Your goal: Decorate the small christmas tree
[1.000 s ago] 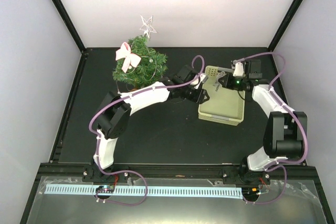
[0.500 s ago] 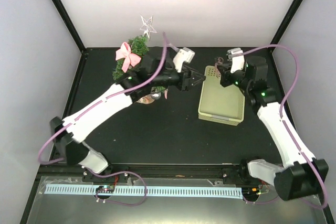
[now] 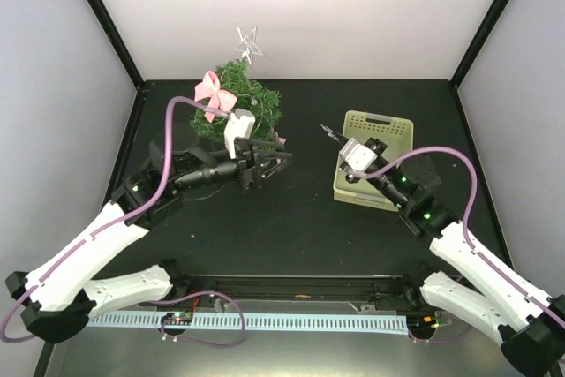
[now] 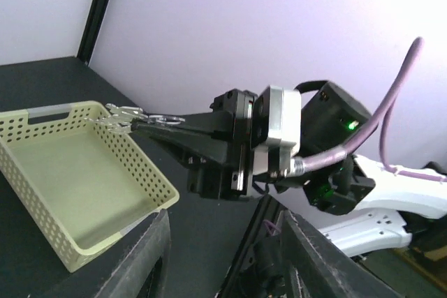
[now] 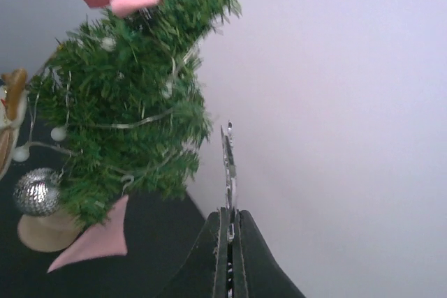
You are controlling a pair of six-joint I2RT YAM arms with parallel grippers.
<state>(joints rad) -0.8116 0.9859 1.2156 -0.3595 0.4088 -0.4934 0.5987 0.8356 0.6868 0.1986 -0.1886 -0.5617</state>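
Observation:
The small christmas tree [image 3: 240, 108] stands at the back left on a light-wood disc, with a pink bow [image 3: 212, 92] and a silver star [image 3: 248, 42] on top. In the right wrist view the tree [image 5: 126, 123] carries a silver ball [image 5: 35, 191] and a thin silver strand. My right gripper [image 3: 333, 136] is shut on a flat silver ornament [image 5: 228, 162], seen edge-on, held in the air between tree and basket. My left gripper [image 3: 278, 162] is open and empty, just right of the tree. In the left wrist view its jaws [image 4: 223, 246] point at the right gripper.
A pale green lattice basket [image 3: 388, 184] sits right of centre; it looks empty in the left wrist view [image 4: 133, 165]. White walls and black frame posts close in the black table at the back and sides.
Both arms have risen. My right gripper lifted out of the basket and swung left with the silver ornament. My left gripper moved from the basket's edge back to beside the tree.

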